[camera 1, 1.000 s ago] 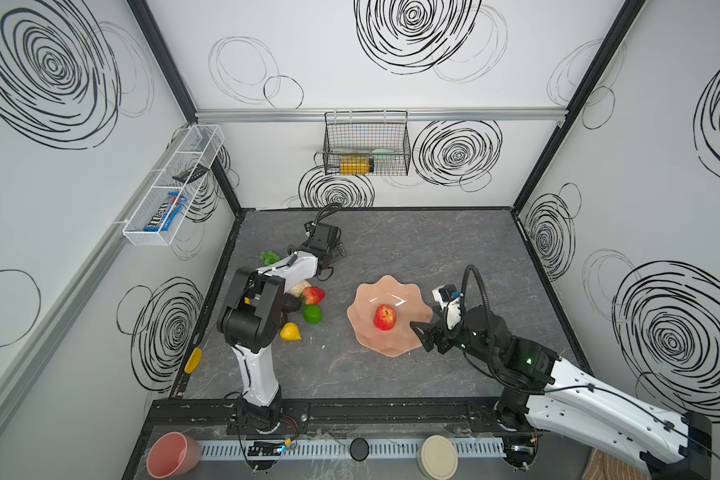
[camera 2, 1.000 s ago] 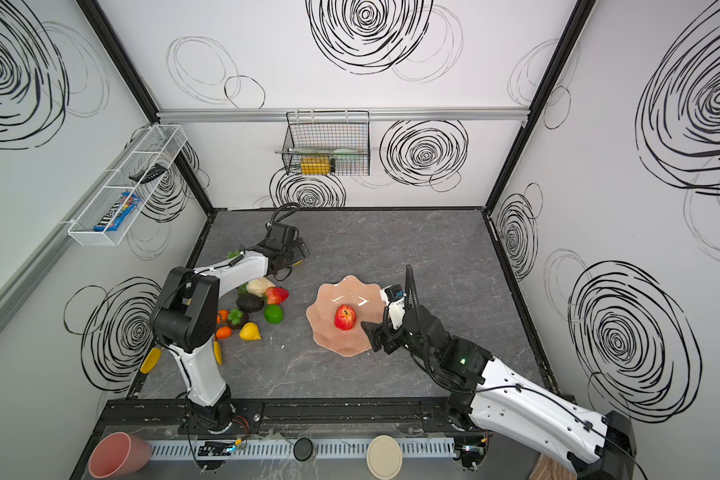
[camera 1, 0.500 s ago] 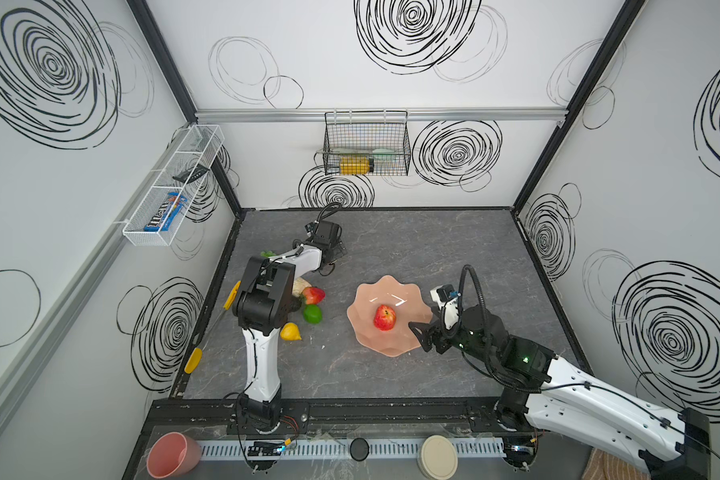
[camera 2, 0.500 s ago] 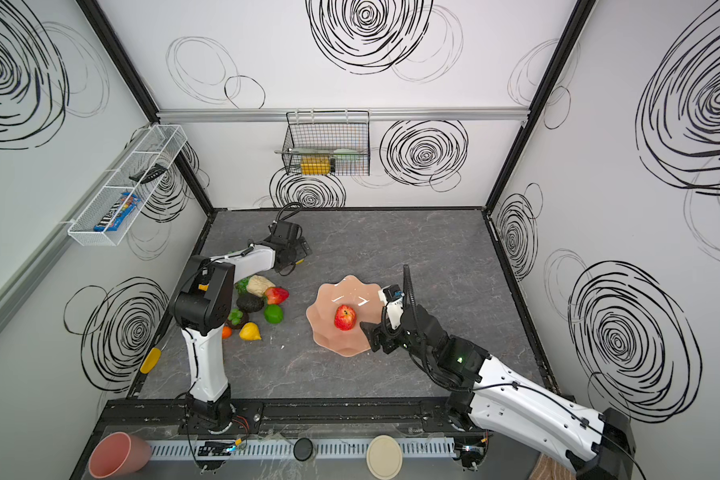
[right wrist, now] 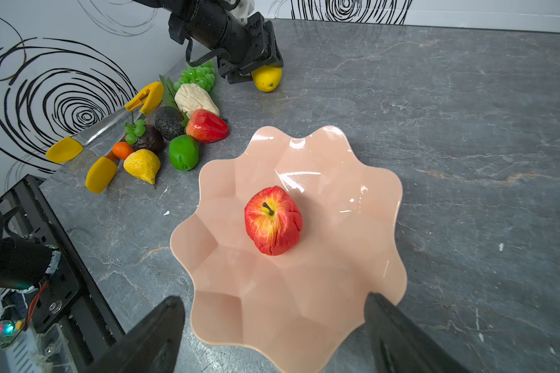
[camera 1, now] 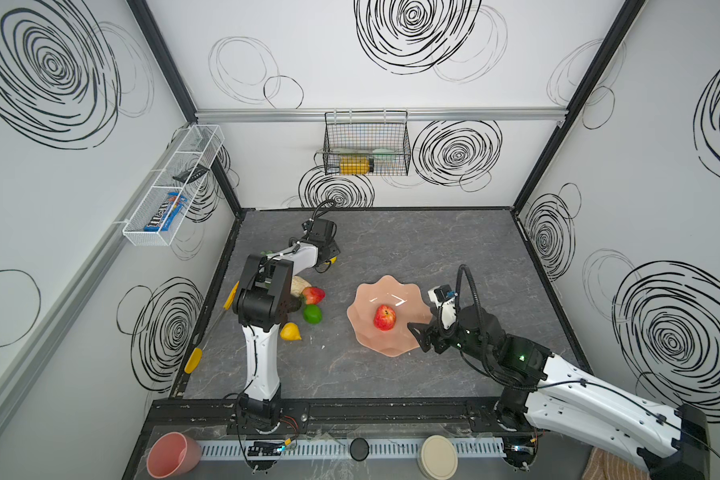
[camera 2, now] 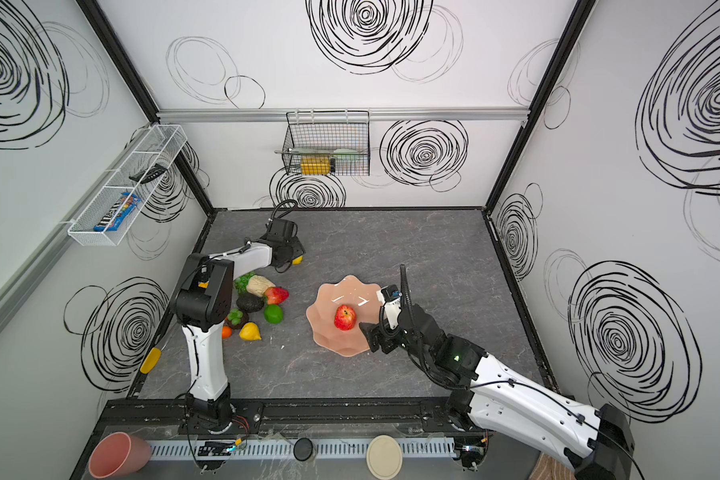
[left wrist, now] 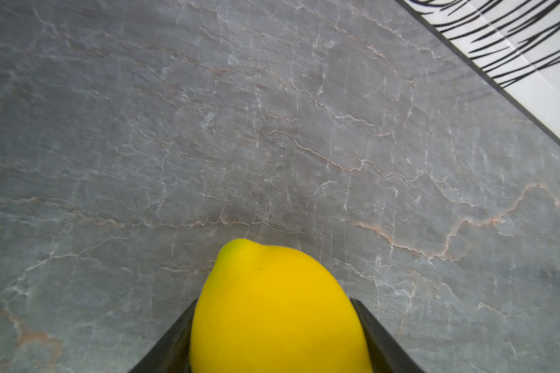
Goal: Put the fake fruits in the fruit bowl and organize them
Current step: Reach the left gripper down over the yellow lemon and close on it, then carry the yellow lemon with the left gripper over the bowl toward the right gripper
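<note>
Change noted: my left claw (right wrist: pixel 261 69), wide a moment ago, has narrowed onto the lemon (left wrist: pixel 278 310) and presses both its sides. The lemon rests on the worktop (right wrist: pixel 466 129), well apart from the fruit bowl (right wrist: pixel 380 197). I judge the grasp made; lift and transfer follow. My right claw (right wrist: pixel 274 300) hangs wide over the bowl's rim. Only the apple (right wrist: pixel 272 221) lies inside.

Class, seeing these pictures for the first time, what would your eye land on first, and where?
The red apple sits alone in the middle of the peach fruit bowl. Next comes the bright lemon in the left gripper, on the grey table, apart from the fruit pile by the wall.
</note>
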{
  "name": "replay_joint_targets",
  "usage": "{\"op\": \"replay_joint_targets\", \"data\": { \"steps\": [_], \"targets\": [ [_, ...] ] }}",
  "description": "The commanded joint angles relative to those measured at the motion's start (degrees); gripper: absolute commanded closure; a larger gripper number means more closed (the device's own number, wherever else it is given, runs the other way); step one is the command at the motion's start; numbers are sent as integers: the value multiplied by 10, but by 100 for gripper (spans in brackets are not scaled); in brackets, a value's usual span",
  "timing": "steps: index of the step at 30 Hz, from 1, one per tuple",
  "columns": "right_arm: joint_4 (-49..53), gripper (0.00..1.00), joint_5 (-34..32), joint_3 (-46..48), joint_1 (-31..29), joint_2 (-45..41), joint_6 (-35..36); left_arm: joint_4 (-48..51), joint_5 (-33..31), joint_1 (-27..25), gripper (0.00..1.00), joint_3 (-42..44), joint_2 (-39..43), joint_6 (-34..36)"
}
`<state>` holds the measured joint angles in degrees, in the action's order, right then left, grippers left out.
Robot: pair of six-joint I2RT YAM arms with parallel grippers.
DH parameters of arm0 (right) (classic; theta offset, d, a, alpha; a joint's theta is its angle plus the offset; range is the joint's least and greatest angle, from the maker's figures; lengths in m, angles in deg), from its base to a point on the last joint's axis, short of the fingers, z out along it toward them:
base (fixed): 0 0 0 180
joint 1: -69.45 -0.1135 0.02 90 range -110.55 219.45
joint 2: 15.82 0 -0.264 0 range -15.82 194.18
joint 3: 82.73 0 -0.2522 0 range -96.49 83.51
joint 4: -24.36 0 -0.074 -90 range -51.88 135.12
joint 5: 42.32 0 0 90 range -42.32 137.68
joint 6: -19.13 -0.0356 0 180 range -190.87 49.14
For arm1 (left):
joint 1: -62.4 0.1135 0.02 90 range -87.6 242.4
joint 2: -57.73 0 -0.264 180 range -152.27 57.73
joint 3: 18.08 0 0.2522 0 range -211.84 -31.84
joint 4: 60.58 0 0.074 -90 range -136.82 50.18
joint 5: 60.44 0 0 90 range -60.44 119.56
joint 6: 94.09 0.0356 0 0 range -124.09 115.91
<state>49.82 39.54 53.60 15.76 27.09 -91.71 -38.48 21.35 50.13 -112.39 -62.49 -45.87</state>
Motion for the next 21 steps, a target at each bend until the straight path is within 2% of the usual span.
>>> {"op": "replay_joint_targets", "data": {
  "steps": [1, 5, 11, 17, 21],
  "targets": [
    [-15, 9, 4, -3, 2, 4, -14, -48, 33, 6, 35, 11, 17, -8],
    [-32, 9, 10, -2, 2, 6, -38, -115, 91, 7, 34, 86, 91, -44],
    [-111, 9, 11, 20, 6, 3, -105, -233, 178, -10, 34, 236, 249, -148],
    [-220, 11, 9, 32, 3, 40, -159, -344, 211, -70, 34, 377, 384, -273],
    [-271, 12, 11, 23, -6, 92, -179, -380, 203, -132, 34, 429, 441, -326]
  ]
}}
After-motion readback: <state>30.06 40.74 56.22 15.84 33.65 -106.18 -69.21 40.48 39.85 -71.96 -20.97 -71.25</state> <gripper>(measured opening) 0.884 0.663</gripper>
